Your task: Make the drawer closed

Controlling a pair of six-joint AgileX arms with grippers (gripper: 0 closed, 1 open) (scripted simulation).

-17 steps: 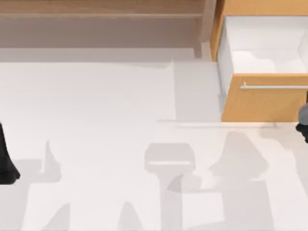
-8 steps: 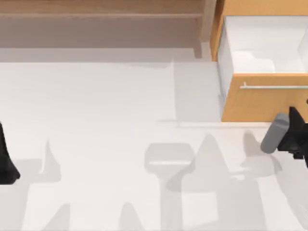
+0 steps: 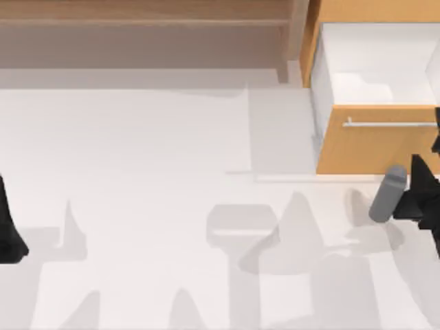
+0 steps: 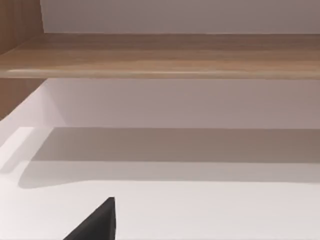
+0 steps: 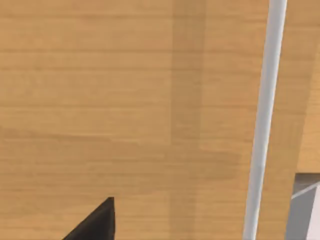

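The drawer [image 3: 375, 148] stands pulled out at the table's back right, its white inside [image 3: 378, 65] showing. Its orange-tan wooden front carries a thin silver bar handle [image 3: 388, 124]. My right gripper [image 3: 421, 187] sits just in front of that wooden front, near the right edge, below the handle. In the right wrist view the drawer front [image 5: 125, 100] is very close, with the handle [image 5: 264, 120] running across it and one dark fingertip [image 5: 97, 224] at the frame's edge. My left gripper [image 3: 8, 230] is parked at the table's left edge.
A long brown wooden shelf [image 3: 144, 17] runs along the back of the table, also seen as the shelf [image 4: 160, 55] in the left wrist view. The white table [image 3: 172, 172] lies open between the two arms.
My right arm has come in from the right edge and now sits in front of the drawer's wooden front. The drawer itself has not moved, nor has the left arm.
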